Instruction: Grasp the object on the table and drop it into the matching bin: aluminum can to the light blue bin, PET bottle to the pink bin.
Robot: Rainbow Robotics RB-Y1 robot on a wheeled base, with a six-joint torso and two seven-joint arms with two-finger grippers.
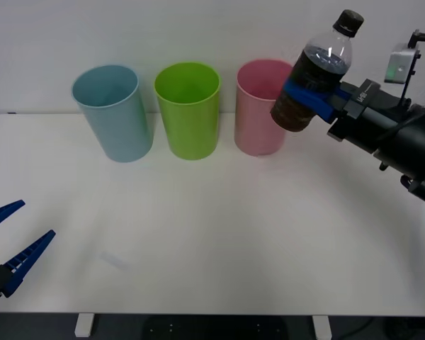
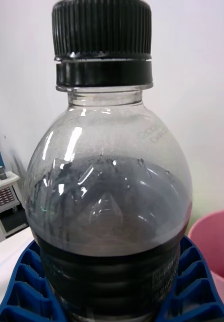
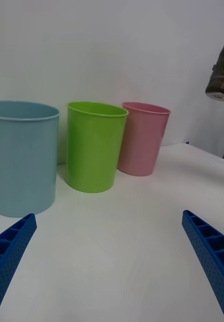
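Observation:
My right gripper [image 1: 313, 98] is shut on the PET bottle [image 1: 315, 74], a clear bottle with a black cap and dark band, held high in the air and tilted. It hangs just right of the pink bin [image 1: 261, 106], overlapping its right rim in the front view. In the right wrist view the bottle [image 2: 109, 201] sits between the blue fingers [image 2: 21, 292], with the pink bin [image 2: 215, 256] below to one side. The light blue bin [image 1: 113, 112] stands at the far left of the row. My left gripper [image 1: 10, 244] is held open above the table's front left.
A lime green bin [image 1: 188, 108] stands between the light blue and pink bins, all along the back of the white table [image 1: 219, 234]. The left wrist view shows the three bins [image 3: 94, 146] and the bottle [image 3: 221, 70] hanging in the air.

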